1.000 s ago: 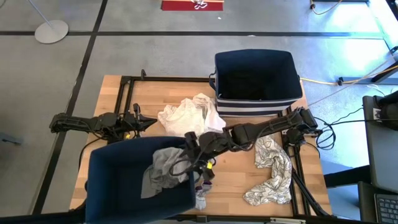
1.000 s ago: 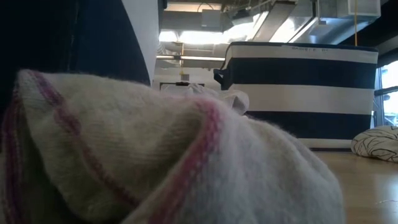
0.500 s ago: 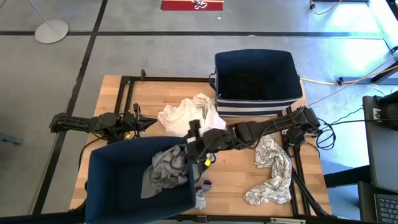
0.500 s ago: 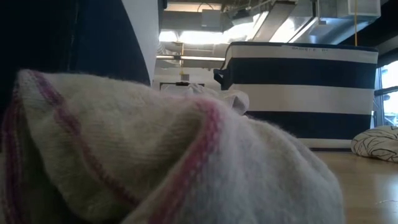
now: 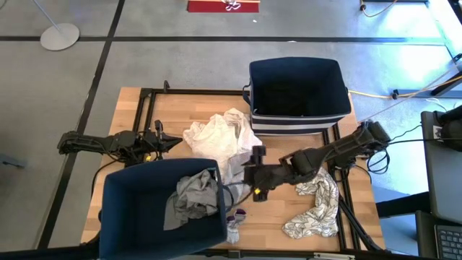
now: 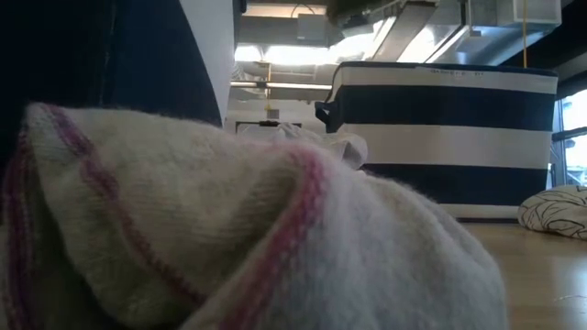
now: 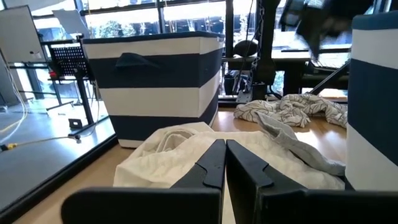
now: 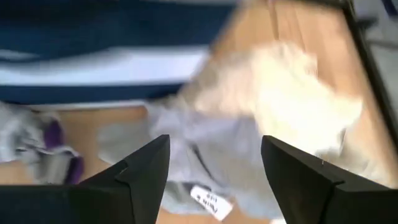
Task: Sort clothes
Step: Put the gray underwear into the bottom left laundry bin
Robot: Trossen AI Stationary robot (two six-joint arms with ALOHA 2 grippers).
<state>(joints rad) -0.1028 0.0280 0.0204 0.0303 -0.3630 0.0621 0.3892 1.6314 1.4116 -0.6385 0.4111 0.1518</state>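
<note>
As seen from above, a wooden table [image 5: 173,108] holds two large navy fabric bins and several loose garments, and the sorting looks only partly done. The near bin [image 5: 155,209], at the front left of the table, holds a heather grey garment [image 5: 191,198] that lies against its right-hand wall, so at least one item appears to be sorted. The far bin [image 5: 296,90], at the back right with white stripes on its side, looks empty from what shows of its dark inside. Still lying on the table are a white garment [image 5: 216,137] bunched up between the two bins, a thin grey garment [image 5: 232,172] spread out just beside it near the middle of the table, and a white garment with dark squiggly print [image 5: 314,202] near the front right edge. A small cream piece with pink and purple trim [image 5: 234,224] sits at the front edge against the near bin, filling most of the table-level view. The right gripper [image 5: 254,167] hovers over the middle of the table, above the thin grey garment, its fingers spread wide and holding nothing. The left gripper [image 5: 170,141] waits low at the left side of the table, pointing toward the white garment, its fingers pressed together and empty. At least four pieces appear left to sort.
</note>
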